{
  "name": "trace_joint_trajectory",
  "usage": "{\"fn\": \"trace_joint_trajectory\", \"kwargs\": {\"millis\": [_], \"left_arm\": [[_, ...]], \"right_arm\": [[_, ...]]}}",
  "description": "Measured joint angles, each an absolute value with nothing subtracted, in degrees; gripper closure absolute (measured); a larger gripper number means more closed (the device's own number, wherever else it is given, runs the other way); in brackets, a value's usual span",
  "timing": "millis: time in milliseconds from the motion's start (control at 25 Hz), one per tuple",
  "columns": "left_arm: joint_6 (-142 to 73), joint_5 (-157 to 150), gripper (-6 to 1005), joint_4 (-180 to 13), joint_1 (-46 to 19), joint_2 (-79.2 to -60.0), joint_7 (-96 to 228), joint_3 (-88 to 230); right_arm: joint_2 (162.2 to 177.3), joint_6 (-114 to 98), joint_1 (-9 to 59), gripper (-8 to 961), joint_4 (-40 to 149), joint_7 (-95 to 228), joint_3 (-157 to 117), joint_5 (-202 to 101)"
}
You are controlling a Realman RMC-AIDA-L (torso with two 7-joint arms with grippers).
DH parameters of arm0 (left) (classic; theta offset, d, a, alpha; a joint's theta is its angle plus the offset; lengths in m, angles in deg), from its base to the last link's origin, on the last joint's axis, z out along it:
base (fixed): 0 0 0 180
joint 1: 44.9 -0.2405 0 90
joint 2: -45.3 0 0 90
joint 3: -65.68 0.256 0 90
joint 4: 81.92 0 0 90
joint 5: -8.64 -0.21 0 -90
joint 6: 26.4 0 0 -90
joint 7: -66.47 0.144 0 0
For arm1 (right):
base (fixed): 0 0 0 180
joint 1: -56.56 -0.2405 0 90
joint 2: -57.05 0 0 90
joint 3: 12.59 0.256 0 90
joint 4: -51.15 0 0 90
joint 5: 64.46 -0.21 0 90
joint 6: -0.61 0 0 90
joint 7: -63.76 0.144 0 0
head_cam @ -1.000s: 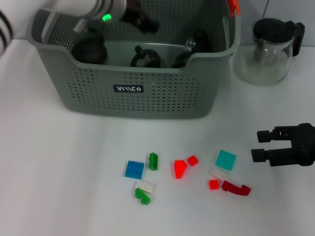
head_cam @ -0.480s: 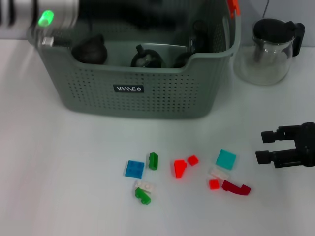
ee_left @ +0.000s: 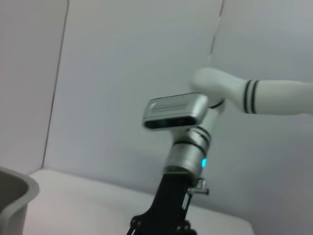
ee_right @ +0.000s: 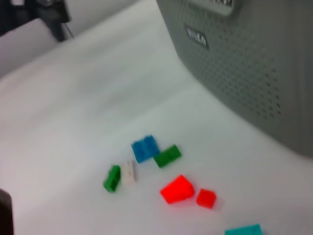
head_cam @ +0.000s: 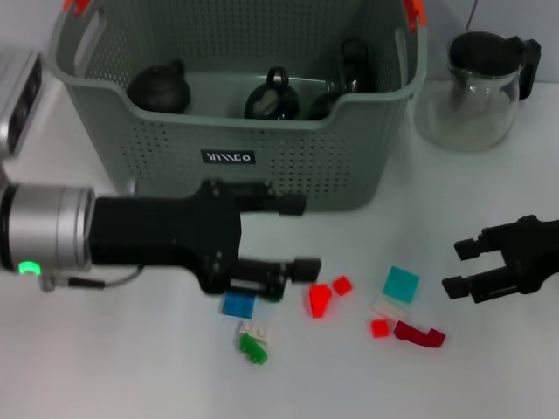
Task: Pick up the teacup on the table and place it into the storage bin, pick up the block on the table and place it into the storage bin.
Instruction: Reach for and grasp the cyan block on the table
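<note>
The grey-green storage bin stands at the back of the table, and three dark teacups lie inside it. No teacup shows on the table. Loose blocks lie in front of the bin: a blue one, a red wedge and a teal one. My left gripper hangs open and empty in front of the bin, just left of the red wedge and above the blue block. My right gripper is open at the right, beside the teal block. The right wrist view shows the blue block, the red wedge and the bin.
A glass pitcher with a black lid stands right of the bin. A grey device sits at the far left edge. More small blocks, among them a dark red one and a green one, lie near the front.
My left arm has come out of the bin and swung in front of it, over the blocks. The middle teacup in the bin has shifted. The right gripper shifted slightly.
</note>
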State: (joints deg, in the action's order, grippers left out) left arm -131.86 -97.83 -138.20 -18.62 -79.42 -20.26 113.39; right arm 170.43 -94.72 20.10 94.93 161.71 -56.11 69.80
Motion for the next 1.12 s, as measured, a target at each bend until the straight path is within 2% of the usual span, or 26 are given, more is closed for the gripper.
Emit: {"fn": "trace_joint_trajectory", "kwargs": {"millis": [120, 360, 680, 920, 1120], "left_arm": [[-132.25, -98.06, 145, -134.58, -19.64, -79.46, -14.72, 113.02], [-132.04, -101.93, 133, -129.18, -20.04, -79.49, -4.23, 112.36], [-129.83, -103.11, 134, -124.12, -19.72, -79.36, 0.80, 111.82], [-130.14, -105.04, 134, -123.96, -19.64, -79.45, 3.37, 112.10], [-129.58, -107.07, 134, -123.26, -19.53, -79.48, 6.21, 112.41]], "right_arm": [[171.68, -93.18, 16.34, 141, 95.05, 163.33, -56.10, 76.25], [173.09, -91.14, 11.88, 139, 95.09, 165.43, -56.40, 82.87], [175.86, -84.94, 8.61, 140, 94.72, 167.90, -61.96, 85.32], [177.11, -80.99, 7.91, 140, 93.95, 169.67, -66.08, 85.11], [177.28, -78.43, 7.21, 140, 91.58, 170.31, -68.11, 83.98]]}}
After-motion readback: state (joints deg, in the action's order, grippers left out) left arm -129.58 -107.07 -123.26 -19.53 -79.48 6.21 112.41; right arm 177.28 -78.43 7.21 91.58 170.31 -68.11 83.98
